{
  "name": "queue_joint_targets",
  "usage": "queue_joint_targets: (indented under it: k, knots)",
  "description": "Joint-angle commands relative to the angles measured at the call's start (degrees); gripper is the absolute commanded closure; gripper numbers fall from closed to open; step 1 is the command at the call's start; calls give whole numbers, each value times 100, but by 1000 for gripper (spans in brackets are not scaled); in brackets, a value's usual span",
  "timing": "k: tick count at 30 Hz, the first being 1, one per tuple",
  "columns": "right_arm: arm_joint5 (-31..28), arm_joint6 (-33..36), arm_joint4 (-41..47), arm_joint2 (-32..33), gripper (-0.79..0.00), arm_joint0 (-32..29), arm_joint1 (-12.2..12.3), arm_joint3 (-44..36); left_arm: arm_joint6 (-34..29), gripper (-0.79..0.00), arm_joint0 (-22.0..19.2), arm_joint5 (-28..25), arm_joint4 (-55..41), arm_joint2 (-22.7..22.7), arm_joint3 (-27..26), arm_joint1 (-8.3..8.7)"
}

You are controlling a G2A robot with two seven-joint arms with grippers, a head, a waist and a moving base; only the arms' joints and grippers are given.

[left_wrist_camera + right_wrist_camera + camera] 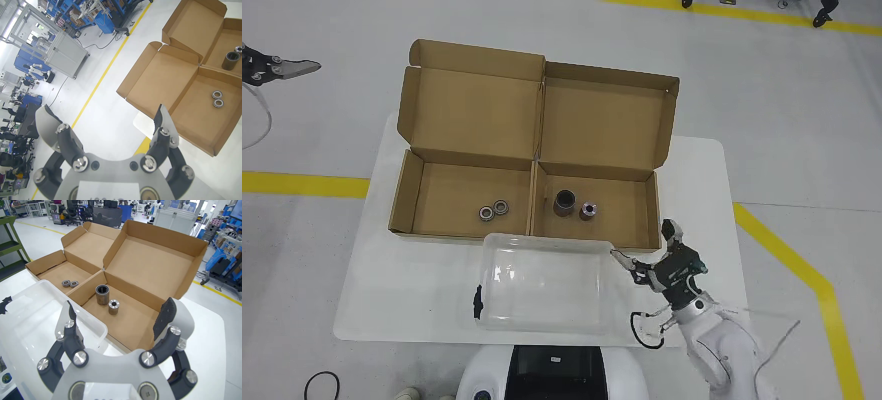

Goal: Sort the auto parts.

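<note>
Parts look sorted from where I stand. Two bearings (493,209) lie touching each other in the left box (442,225). A cylinder (564,202) stands upright with a small bushing (588,210) just beside it in the right box (627,225). Both boxes sit side by side on the table (697,170), lids thrown back. The clear bin (542,290) in front of them seems to hold nothing loose. A dark scrap (478,300) clings at its left rim, and I can't tell whether it is a part or tape.

The right pincer (643,243) hangs by the bin's right corner, near the right box's front wall, fingers spread apart and holding nothing. The left pincer (103,108) is well off the table over the floor, also spread wide and bare.

I'd judge the job is at its check-and-clear stage. To do that well, the right arm can swing away without lifting first. Both fingers sit well above the bin's rim and the box wall, so a sideways pull would nudge neither. A look into the bin's corners first would be wise, since clear plastic hides small things.
</note>
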Motion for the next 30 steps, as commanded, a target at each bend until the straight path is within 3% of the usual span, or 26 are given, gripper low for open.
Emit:
queue_joint_targets:
  k: [1, 17, 30]
  knots:
    - [66, -96, 17, 157, -785, -269, 22, -156, 0, -785, 0, 0, 0, 0, 0, 0]
    - [525, -646, 150, 1091, -785, -1856, 125, -1080, 0, -785, 0, 0, 0, 0, 0, 0]
    - [648, -847, 281, 1264, -785, -2023, 143, -1152, 0, -784, 0, 0, 0, 0, 0, 0]
